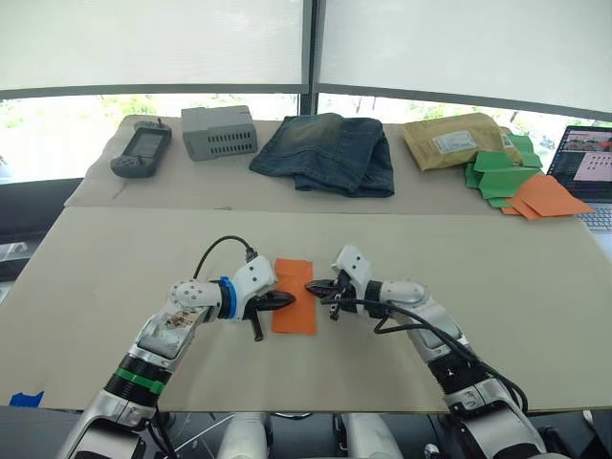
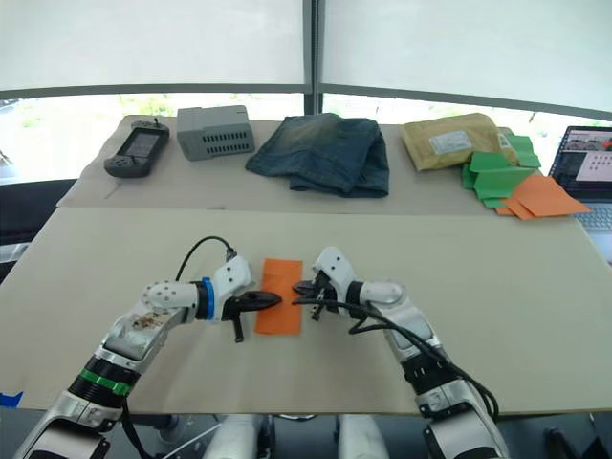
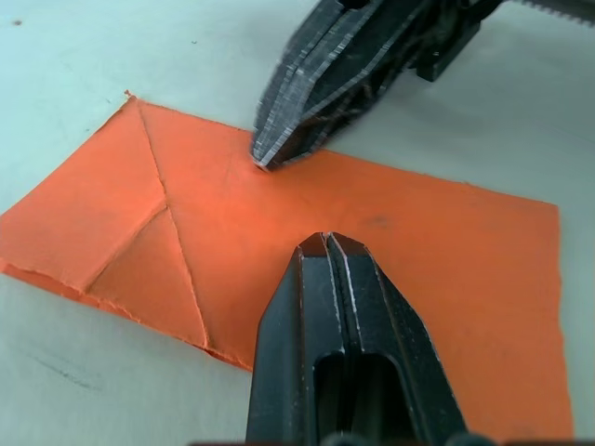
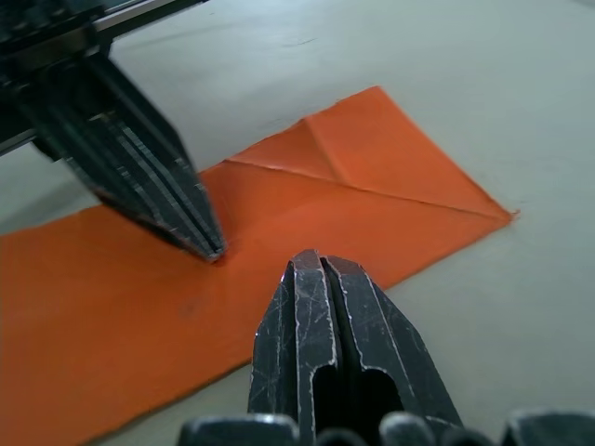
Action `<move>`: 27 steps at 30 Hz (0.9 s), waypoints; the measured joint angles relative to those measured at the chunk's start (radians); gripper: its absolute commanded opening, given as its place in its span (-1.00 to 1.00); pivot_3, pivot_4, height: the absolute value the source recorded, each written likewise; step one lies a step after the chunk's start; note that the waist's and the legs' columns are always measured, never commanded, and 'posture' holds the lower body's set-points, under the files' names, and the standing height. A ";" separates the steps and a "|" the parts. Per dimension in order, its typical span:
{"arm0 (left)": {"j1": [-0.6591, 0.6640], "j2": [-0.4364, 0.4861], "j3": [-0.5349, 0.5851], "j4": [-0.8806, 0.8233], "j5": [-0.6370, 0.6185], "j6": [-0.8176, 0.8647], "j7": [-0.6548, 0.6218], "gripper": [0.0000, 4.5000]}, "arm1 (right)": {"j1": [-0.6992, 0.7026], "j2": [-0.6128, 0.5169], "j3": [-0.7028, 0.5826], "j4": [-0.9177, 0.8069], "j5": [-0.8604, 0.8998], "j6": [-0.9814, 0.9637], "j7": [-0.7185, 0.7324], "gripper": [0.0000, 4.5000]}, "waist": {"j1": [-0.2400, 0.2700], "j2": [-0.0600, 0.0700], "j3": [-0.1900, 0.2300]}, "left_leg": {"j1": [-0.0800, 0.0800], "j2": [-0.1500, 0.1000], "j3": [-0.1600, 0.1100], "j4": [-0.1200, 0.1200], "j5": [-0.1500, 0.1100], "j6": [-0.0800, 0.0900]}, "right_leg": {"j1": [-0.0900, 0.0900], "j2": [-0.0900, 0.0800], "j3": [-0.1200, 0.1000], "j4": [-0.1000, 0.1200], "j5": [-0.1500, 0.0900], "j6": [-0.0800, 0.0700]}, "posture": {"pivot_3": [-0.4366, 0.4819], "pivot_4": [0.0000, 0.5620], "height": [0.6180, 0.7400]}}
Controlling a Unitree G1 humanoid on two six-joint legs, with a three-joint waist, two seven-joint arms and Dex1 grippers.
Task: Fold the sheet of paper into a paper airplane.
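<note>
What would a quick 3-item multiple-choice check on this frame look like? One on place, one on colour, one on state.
1. Where does the orange paper lie?
A. On the folded jeans
B. On the near table, between the two grippers
C. On the laptop

2. What colour are the paper pieces beside the tan envelope at the far right?
A. Green and orange
B. Blue and white
C. Only yellow

3. How do the left gripper's fingers stand?
A. Wide open over the paper
B. Shut, tip down on the paper
C. Shut on a pen

Answers:
1 B: the head views show the paper flat on the table with the left gripper on one side and the right gripper on the other.
2 A: green pieces lie beside an orange piece.
3 B: the left wrist view shows both fingers pressed together, tip on the paper.
</note>
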 measured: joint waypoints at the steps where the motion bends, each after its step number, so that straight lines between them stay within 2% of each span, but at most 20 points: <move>1: 0.000 0.000 0.000 0.000 0.000 0.000 -0.001 -1.00 | 0.007 -0.011 0.011 -0.017 -0.001 0.002 0.009 -0.98 | 0.000 0.000 0.000 | 0.000 0.000 0.000 0.000 0.000 0.000 | 0.000 0.000 0.000 0.000 0.000 0.000 | -0.05 -0.47 0.60; 5: -0.001 0.000 -0.002 -0.001 0.000 0.006 -0.008 -1.00 | 0.034 -0.062 0.070 -0.114 -0.010 0.046 0.056 -0.98 | 0.001 0.000 0.000 | 0.001 0.000 0.000 -0.001 0.000 0.000 | 0.000 0.000 -0.001 0.000 -0.001 -0.001 | -0.05 -0.47 0.60; 18: 0.007 0.001 0.000 -0.029 -0.003 0.039 -0.023 -1.00 | 0.192 -0.187 0.093 -0.384 0.094 0.230 0.145 -0.98 | 0.004 -0.001 -0.001 | 0.001 0.000 -0.001 -0.002 -0.003 -0.002 | 0.001 0.000 -0.001 -0.002 -0.005 0.000 | -0.05 -0.47 0.60; 21: 0.011 -0.005 0.003 -0.030 -0.013 0.043 -0.023 -1.00 | 0.194 -0.196 0.076 -0.406 0.115 0.254 0.142 -0.98 | 0.008 -0.001 -0.001 | 0.000 0.000 -0.001 -0.002 -0.004 -0.002 | 0.001 0.000 -0.001 -0.003 -0.006 0.001 | -0.05 -0.47 0.60; 24: 0.034 -0.012 0.025 -0.040 -0.058 0.069 -0.026 -1.00 | 0.212 -0.251 0.042 -0.457 0.163 0.318 0.150 -0.98 | 0.014 -0.001 -0.001 | -0.002 -0.001 -0.001 -0.002 -0.005 -0.002 | 0.000 -0.001 -0.001 -0.004 -0.006 0.002 | -0.05 -0.47 0.60; 27: 0.044 -0.012 0.054 -0.047 -0.099 0.104 -0.026 -1.00 | 0.214 -0.292 -0.028 -0.503 0.238 0.400 0.155 -0.98 | 0.018 -0.001 0.000 | -0.010 -0.001 -0.001 -0.001 -0.005 -0.001 | -0.008 -0.001 -0.001 -0.002 -0.005 0.002 | -0.05 -0.47 0.60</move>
